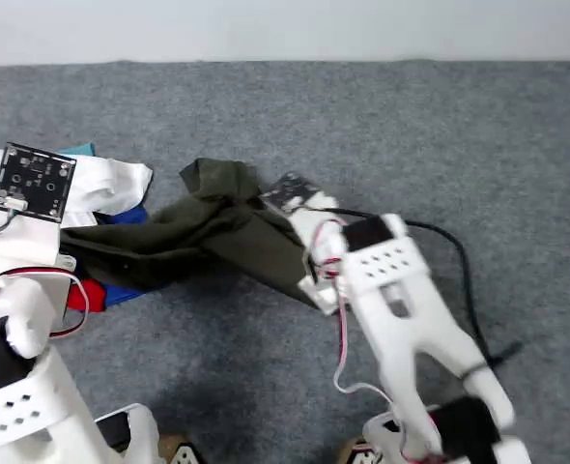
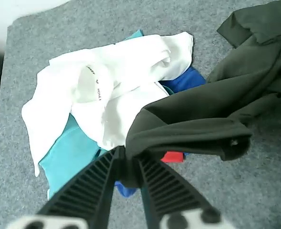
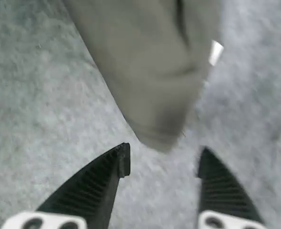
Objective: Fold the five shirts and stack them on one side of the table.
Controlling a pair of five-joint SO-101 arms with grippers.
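**Left gripper (image 2: 127,161) clamped on the olive shirt (image 2: 216,109); right gripper (image 3: 164,155) partly open.**
Your left gripper's jaws are closed on an edge of the olive shirt. In the high view, the shirt stretches over the grey table (image 1: 411,126) from 9 o'clock toward centre. Its 3 o'clock end lies just ahead of your right gripper's parted jaws. At 9 o'clock the white shirt (image 2: 116,76), teal shirt (image 2: 69,157), blue shirt (image 2: 183,81) and red shirt (image 2: 173,156) lie heaped and unfolded.

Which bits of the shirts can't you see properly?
- Red shirt: left wrist view, nearly all hidden under the dark green shirt.
- Blue shirt: same view, mostly buried beneath the white shirt.
- Dark green shirt's end: right wrist view, blurred before the open right tool.
- White shirt: high view, partly behind a circuit board.
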